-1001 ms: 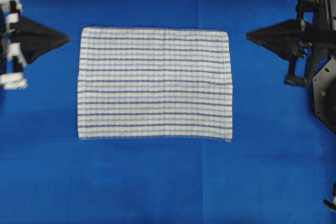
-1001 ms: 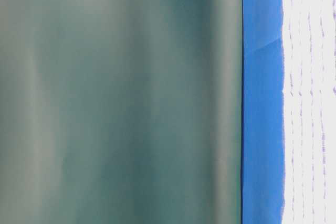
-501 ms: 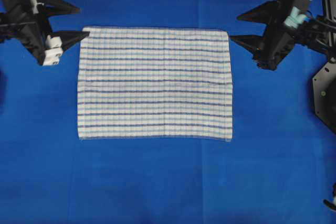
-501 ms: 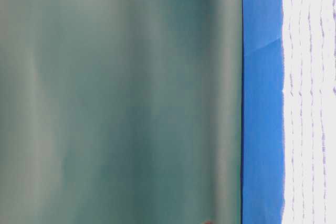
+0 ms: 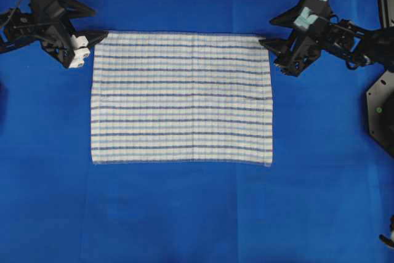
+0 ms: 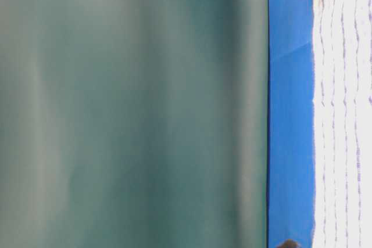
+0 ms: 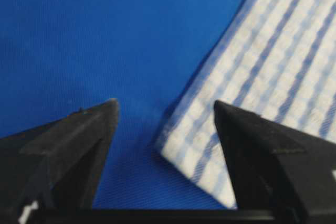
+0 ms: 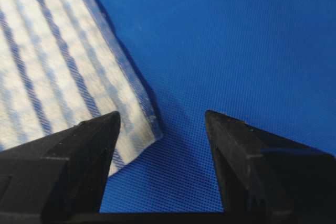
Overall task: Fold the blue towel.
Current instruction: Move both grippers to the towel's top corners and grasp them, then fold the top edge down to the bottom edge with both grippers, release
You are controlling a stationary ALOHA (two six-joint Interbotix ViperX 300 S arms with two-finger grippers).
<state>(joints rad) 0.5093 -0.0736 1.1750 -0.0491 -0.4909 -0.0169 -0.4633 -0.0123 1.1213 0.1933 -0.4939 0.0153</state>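
The blue towel point(image 5: 181, 98), white with thin blue stripes, lies flat and unfolded in the overhead view. My left gripper point(image 5: 98, 23) is open at its far left corner, one fingertip over the cloth edge. In the left wrist view that corner point(image 7: 178, 145) lies between the spread fingers of the left gripper point(image 7: 165, 103), nearer the right one. My right gripper point(image 5: 266, 32) is open at the far right corner. From the right wrist, the towel corner point(image 8: 142, 124) sits beside the left finger of the right gripper point(image 8: 161, 114). Neither gripper holds the cloth.
A plain blue table covering point(image 5: 184, 214) spreads all around the towel. The right arm's black base point(image 5: 381, 109) stands at the right edge. The table-level view is mostly a blurred green surface point(image 6: 133, 108), with a strip of towel point(image 6: 343, 114) at its right.
Both grippers went from shut to open. They swung away from the table's sides and in to the towel's two far corners. The towel has not moved.
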